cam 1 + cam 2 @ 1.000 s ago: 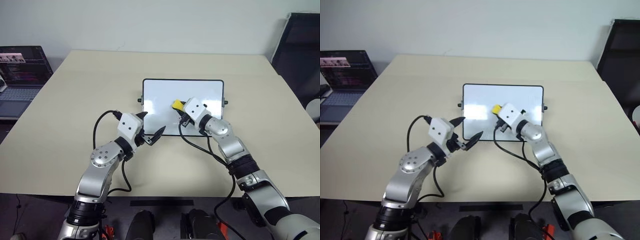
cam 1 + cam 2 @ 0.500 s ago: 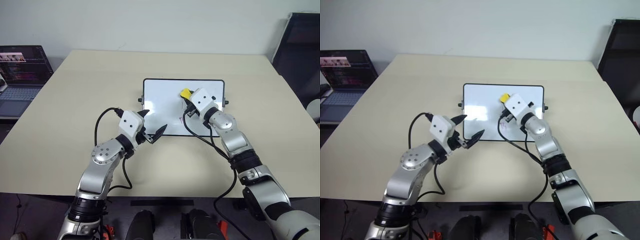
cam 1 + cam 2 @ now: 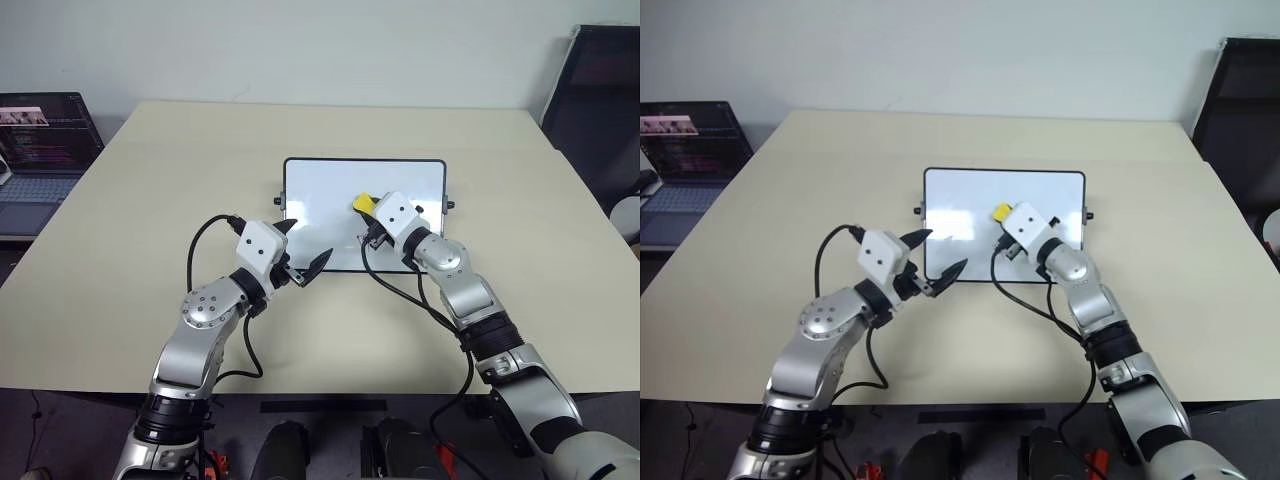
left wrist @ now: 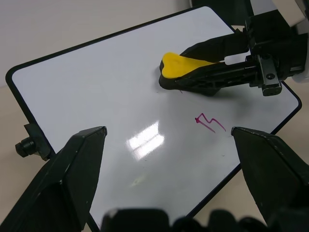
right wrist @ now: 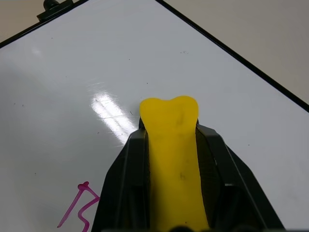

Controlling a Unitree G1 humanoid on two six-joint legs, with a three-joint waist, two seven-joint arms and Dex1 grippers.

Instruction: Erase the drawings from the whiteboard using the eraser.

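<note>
The whiteboard [image 3: 320, 200] lies flat in the middle of the table, with a black knob on each short side. My right gripper [image 3: 368, 214] is shut on the yellow eraser [image 3: 361, 204], which has a black part; its tip rests on the board's right half [image 5: 168, 114]. One magenta squiggle of the drawings [image 4: 210, 122] sits on the board just nearer to me than the eraser [image 4: 181, 66], and the same squiggle [image 5: 79, 208] also shows in the right wrist view. My left gripper [image 3: 307, 245] hovers open over the board's near left edge, holding nothing.
An open laptop [image 3: 40, 150] stands on a separate surface at the far left. A black chair [image 3: 600, 110] is at the back right. The beige table [image 3: 150, 220] has bare room all around the board.
My right gripper carried the eraser toward the board's far edge, then drew it back toward me to mid-board. The left gripper has stayed in place.
</note>
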